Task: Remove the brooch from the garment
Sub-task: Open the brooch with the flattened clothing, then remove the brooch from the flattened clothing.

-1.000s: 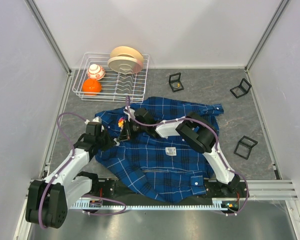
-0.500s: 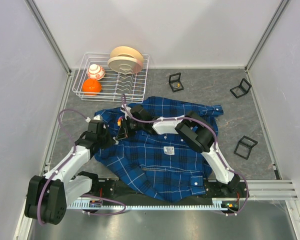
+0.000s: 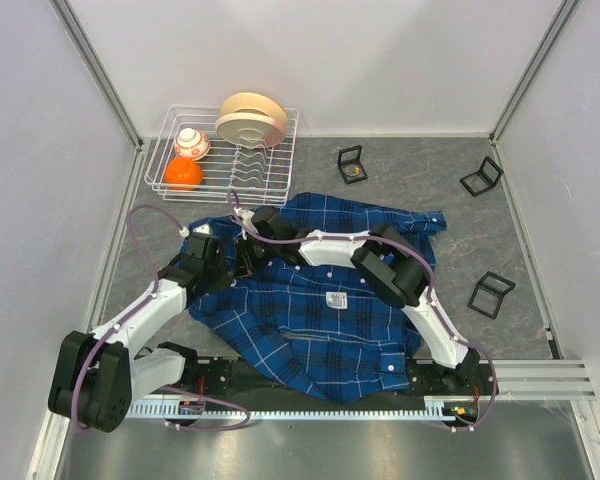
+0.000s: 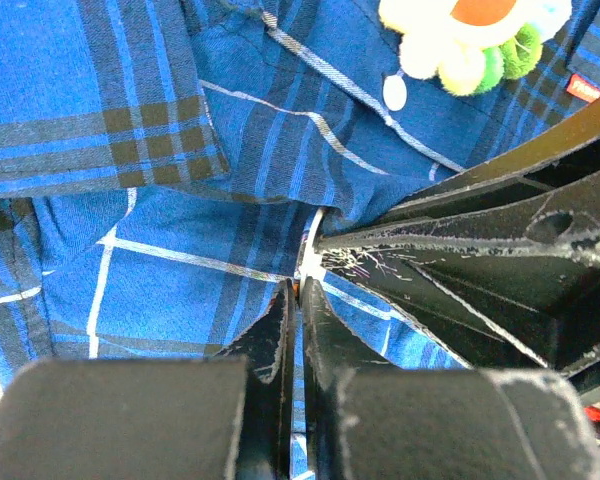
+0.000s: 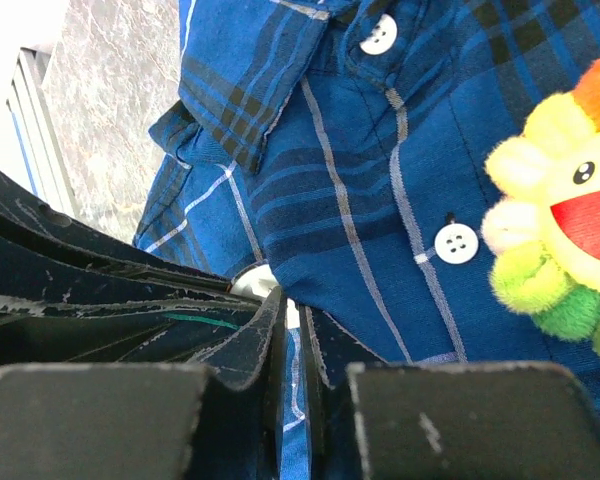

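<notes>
We see the left pincer [image 4: 295, 300] closed and the right pincer [image 5: 292, 310] narrow, tip to tip, the left nipping a small white piece at the plaid shirt, the right a fold of its cloth. The plush flower brooch [image 5: 565, 225], pinned to the shirt, lies just on their far side, seemingly nearer the right pincer.

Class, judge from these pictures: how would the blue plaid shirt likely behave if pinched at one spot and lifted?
The shirt lies rumpled with folded edges, so it is probably floppy and would drape from a pinch. Its thin-looking cloth suggests light weight. The plush brooch on it would likely rise too.
</notes>
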Robot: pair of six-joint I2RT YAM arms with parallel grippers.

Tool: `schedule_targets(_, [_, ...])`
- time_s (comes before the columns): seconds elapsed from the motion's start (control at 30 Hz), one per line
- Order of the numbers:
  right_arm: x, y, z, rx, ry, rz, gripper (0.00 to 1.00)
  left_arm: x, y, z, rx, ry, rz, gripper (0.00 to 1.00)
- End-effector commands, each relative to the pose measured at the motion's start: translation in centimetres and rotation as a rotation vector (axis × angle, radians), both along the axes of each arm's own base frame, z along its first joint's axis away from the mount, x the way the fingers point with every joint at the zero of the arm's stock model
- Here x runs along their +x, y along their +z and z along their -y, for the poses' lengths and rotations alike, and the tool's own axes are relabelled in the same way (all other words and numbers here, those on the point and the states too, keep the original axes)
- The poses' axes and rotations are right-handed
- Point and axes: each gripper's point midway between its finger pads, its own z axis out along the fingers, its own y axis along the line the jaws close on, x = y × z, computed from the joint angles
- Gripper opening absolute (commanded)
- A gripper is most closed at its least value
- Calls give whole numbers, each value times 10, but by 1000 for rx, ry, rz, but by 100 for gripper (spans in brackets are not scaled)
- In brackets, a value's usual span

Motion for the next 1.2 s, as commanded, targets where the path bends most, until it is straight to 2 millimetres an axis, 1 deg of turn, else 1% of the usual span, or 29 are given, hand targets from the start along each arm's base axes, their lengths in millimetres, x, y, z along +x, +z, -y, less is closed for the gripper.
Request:
schedule_targets(0.0, [-34,-19,-12,-42,111,97,16,-4,6,25,-63,-107,-17,2])
schedule_targets(0.03, [-34,-17,-10,-44,112,116,17,-5,4,20,-40,-89,-25,2])
schedule_targets(0.13, [-38,-22,-3,-57,141,150,18,-7,0,12,-8,-40,-63,2])
schedule_targets(0.2, [-40,-23,2,-62,151,161,18,-9,-1,14,-15,-35,-79,2])
schedule_targets(0.23, [-37,-20,2,-47,144,172,18,-10,-2,14,-16,-33,-86,2])
schedule_targets(0.33, [-39,-15,6,-30,128,166,18,-11,-3,12,-12,-24,-88,2])
schedule_targets(0.37, [-35,-19,14,-44,106,162,18,-12,-4,12,-16,-20,-93,2])
schedule_targets(0.43, [-28,-6,17,-9,65,160,18,-13,-2,13,-27,-20,-85,2])
schedule_targets(0.47, [-23,-8,25,-9,46,143,19,-13,-2,14,-29,-21,-84,2])
schedule_targets(0.53, [-17,6,27,38,7,130,20,-15,-2,12,-27,-16,-83,2])
schedule_targets(0.57, [-13,6,33,43,-9,120,20,-15,-1,12,-26,-16,-84,2])
schedule_targets(0.63, [-11,16,33,72,-23,125,23,-16,0,12,-24,-16,-87,2])
schedule_targets(0.67, [-10,15,37,73,-36,118,25,-16,0,12,-28,-15,-86,2])
schedule_targets(0.73, [-5,25,38,104,-76,125,27,-18,1,12,-25,-17,-97,2])
schedule_targets(0.77, [-5,22,42,98,-88,121,28,-19,1,12,-27,-14,-102,2])
schedule_targets(0.8, [-2,26,43,105,-95,125,29,-19,2,11,-22,-11,-108,2])
schedule_targets(0.87, [3,27,46,105,-117,129,31,-24,0,6,-2,18,-141,2])
schedule_targets(0.9, [5,27,48,100,-130,131,32,-22,1,6,8,25,-163,2])
schedule_targets(0.93, [9,22,51,79,-157,130,33,-31,-2,1,31,39,-220,2])
schedule_targets(0.97, [13,22,51,69,-172,133,33,-32,-2,-2,61,51,-248,2])
schedule_targets(1.0, [12,11,55,33,-179,120,34,-27,-2,-2,83,60,-288,2])
schedule_targets(1.03, [15,6,57,8,-201,118,34,-31,-5,-5,108,69,-340,2])
schedule_targets(1.07, [21,3,60,-16,-233,128,34,-39,-6,-10,146,79,-408,2])
schedule_targets(1.1, [21,-6,64,-48,-255,106,34,-32,1,-8,157,82,-421,2])
schedule_targets(1.13, [24,-11,68,-74,-282,103,34,-36,-7,-10,196,79,-490,2])
schedule_targets(1.17, [28,-18,76,-109,-326,108,34,-45,-5,-19,273,85,-543,2])
